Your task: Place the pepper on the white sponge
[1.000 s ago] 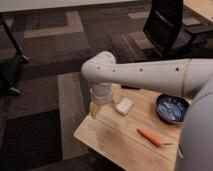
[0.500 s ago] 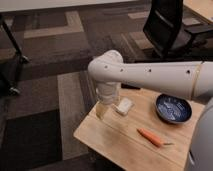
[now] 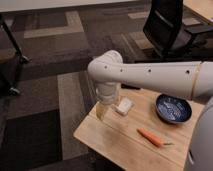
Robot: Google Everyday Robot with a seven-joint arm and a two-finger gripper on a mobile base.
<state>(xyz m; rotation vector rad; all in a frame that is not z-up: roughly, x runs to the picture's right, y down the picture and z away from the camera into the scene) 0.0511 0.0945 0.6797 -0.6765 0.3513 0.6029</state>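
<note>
On the table, the pepper lies well apart from the gripper — jaws spread, empty.

Tip of gripper is blurred; it hangs over left part of table, just left of white sponge. Table cut off at near & right edges. Robot arm runs out of frame at right. Stem of pepper too small to make out. Far chair: top cut off.

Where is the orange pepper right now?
The pepper lies on the wooden table, in front of the blue bowl; the gripper hangs over the table's left edge, beside the white sponge.
</note>
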